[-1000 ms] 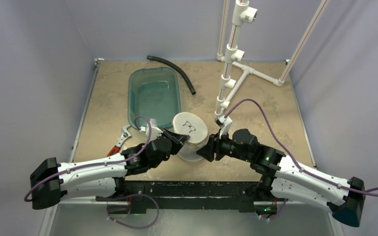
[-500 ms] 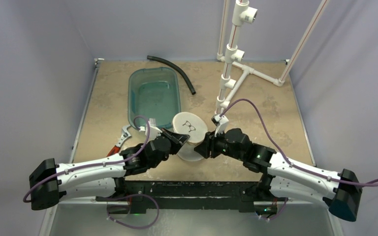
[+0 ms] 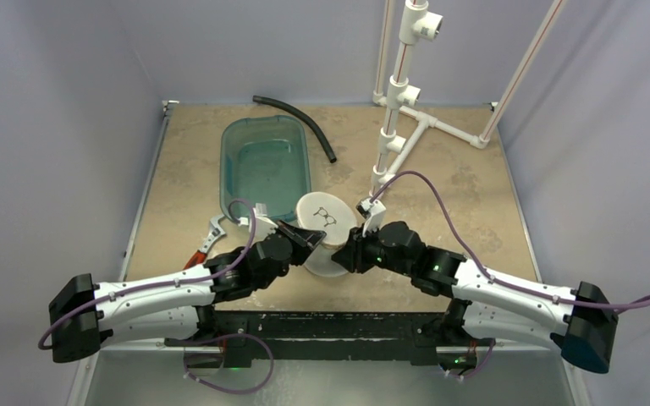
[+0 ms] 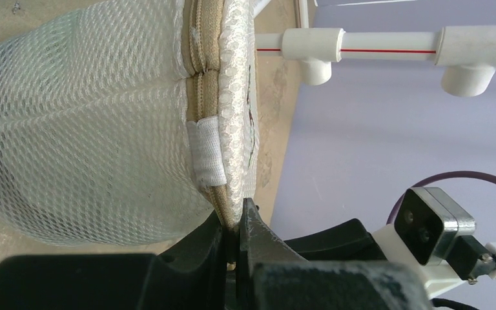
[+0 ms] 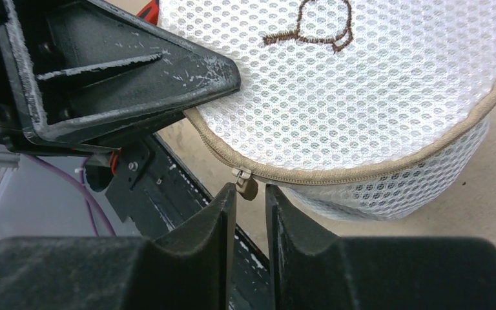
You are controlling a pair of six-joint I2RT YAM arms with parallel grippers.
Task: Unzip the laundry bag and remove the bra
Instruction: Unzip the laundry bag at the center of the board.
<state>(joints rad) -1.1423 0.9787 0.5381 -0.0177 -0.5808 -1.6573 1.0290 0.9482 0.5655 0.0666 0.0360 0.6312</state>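
Observation:
The laundry bag (image 3: 326,218), a white mesh drum with a tan zip round its flat top, sits tilted at the table's near middle. A dark bra outline marks that top (image 5: 316,26). My left gripper (image 4: 236,216) is shut on the bag's rim seam (image 4: 229,194) from the left. Coming in from the right, my right gripper (image 5: 250,192) has its fingers narrowly apart. The small tan zip pull (image 5: 248,186) hangs between the fingertips, with a gap still showing. The zip looks closed. The bra is hidden.
A teal plastic tub (image 3: 264,169) stands just behind the bag. A black hose (image 3: 300,125) lies at the back, and a white pipe frame (image 3: 398,127) rises at the back right. A red-handled wrench lies by the left arm.
My right arm has slid left up to the bag and its jaws have narrowed around the zip pull. The left gripper and bag have stayed put.

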